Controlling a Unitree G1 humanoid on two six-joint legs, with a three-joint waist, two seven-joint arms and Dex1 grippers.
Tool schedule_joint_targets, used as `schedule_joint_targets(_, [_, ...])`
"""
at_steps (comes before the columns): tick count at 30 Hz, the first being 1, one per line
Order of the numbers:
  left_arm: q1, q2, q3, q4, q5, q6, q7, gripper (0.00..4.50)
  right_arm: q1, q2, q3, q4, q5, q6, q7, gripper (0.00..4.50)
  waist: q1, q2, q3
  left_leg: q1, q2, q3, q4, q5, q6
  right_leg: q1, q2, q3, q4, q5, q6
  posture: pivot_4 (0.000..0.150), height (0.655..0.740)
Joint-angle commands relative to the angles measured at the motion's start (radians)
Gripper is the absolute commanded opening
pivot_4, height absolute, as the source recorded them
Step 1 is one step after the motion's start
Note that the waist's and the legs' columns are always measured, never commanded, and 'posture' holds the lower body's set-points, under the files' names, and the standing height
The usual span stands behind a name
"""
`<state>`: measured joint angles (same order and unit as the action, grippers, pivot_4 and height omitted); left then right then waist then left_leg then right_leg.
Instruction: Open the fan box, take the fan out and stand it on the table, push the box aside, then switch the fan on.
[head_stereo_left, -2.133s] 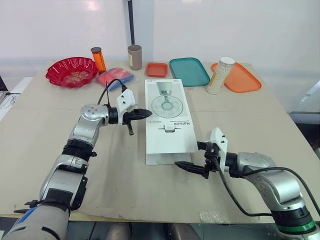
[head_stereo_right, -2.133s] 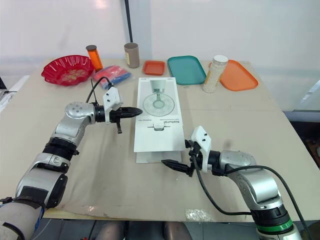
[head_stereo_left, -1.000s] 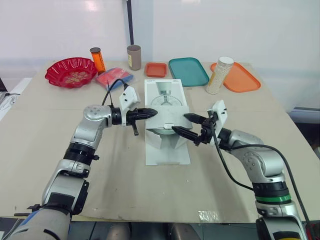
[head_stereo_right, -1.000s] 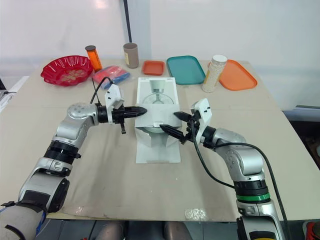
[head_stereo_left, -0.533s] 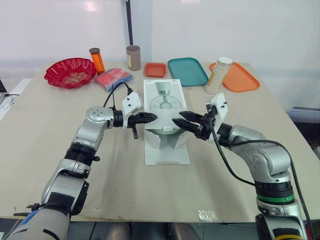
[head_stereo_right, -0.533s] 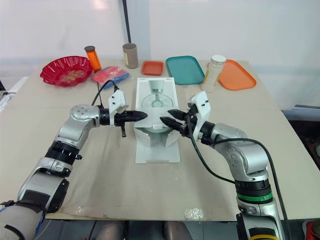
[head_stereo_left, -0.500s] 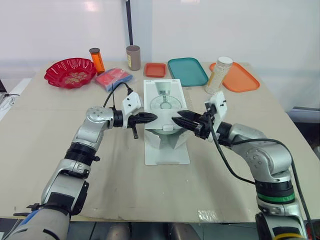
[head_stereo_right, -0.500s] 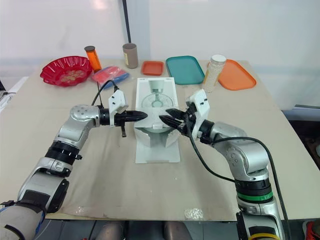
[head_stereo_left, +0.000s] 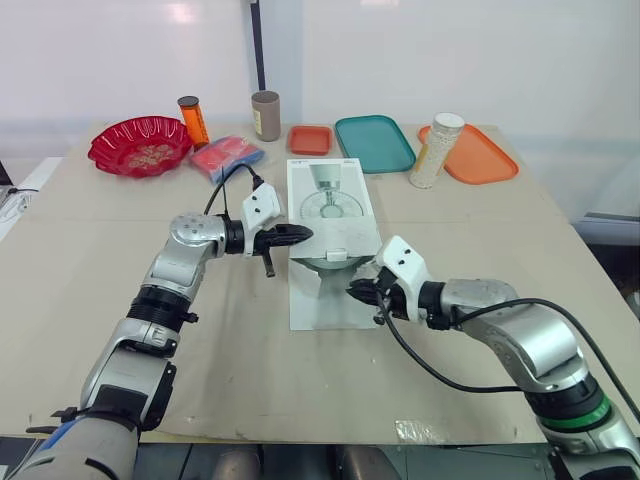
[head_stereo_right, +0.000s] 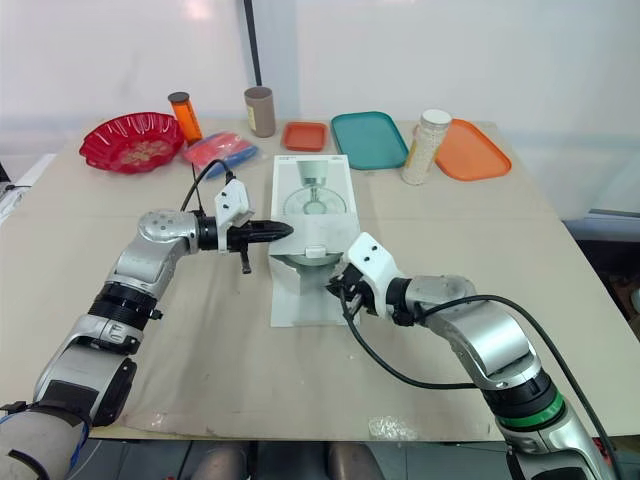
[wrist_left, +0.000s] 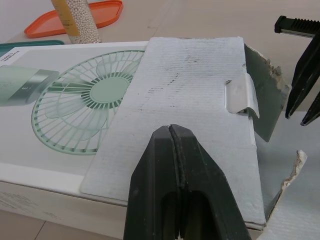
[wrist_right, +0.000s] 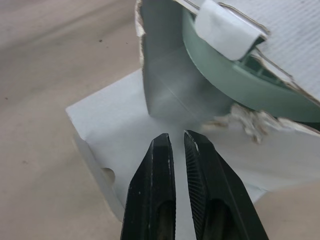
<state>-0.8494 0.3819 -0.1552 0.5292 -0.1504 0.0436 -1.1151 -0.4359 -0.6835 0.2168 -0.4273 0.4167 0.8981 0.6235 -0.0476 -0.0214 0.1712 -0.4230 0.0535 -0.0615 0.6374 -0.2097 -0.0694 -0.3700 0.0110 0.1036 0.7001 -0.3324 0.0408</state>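
Observation:
The white fan box (head_stereo_left: 331, 190) lies flat mid-table with a fan printed on its top. Its near end is open, and the lid flap (head_stereo_left: 325, 302) is folded back over the top, and the bottom flap lies on the table toward me. Inside the opening a pale green fan (wrist_right: 227, 77) shows under the lid flap (wrist_left: 200, 100). My left gripper (head_stereo_left: 300, 234) is shut and empty, its tip resting at the box's left edge by the opening. My right gripper (head_stereo_left: 356, 290) hovers low at the bottom flap's right edge, its fingers (wrist_right: 160, 165) drawn almost together with nothing between them.
Along the far edge stand a red bowl (head_stereo_left: 140, 145), an orange bottle (head_stereo_left: 194, 118), a brown cup (head_stereo_left: 265, 114), a pink and blue packet (head_stereo_left: 228, 157), a small orange tray (head_stereo_left: 309, 139), a teal tray (head_stereo_left: 374, 143), a bead jar (head_stereo_left: 435, 150) and an orange tray (head_stereo_left: 478, 155). Bare table lies on both sides of the box.
My right gripper dropped from the box's opening to the bottom flap's right edge and closed from wide open. The left gripper stayed put.

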Motion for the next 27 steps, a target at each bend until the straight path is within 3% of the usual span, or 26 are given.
schedule_joint_targets(1, [0.01,0.015,0.004,0.012,0.016,-0.01,0.005,0.0,0.016,-0.034,-0.056,-0.042,-0.023,0.025,-0.023,0.42,0.001,0.0,0.0,0.0,0.0,0.0,0.0,0.0,0.0,0.0,0.0,0.0,0.0,0.0,0.0,0.15,0.74])
schedule_joint_targets(7, [0.005,0.011,0.001,0.026,0.019,-0.021,0.005,0.0,0.006,-0.029,-0.118,-0.171,0.052,0.1,-0.019,0.42,0.001,0.0,0.0,0.0,0.0,0.0,0.0,0.0,0.0,0.0,0.0,0.0,0.0,0.0,0.0,0.15,0.74])
schedule_joint_targets(16, [0.001,0.003,-0.003,0.044,0.023,-0.039,0.003,0.0,-0.236,0.028,-0.108,-0.187,0.099,0.335,-0.071,0.42,0.001,0.0,0.0,0.0,0.0,0.0,0.0,0.0,0.001,0.0,-0.001,0.0,-0.001,0.0,0.0,0.15,0.74])
schedule_joint_targets(27, [0.001,-0.005,0.004,0.038,0.016,-0.041,0.011,0.0,-0.335,-0.011,0.095,-0.076,-0.007,0.362,-0.086,0.42,0.001,0.0,0.0,0.0,0.0,0.0,-0.001,0.0,0.001,0.0,-0.001,0.0,0.0,0.0,0.0,0.15,0.74])
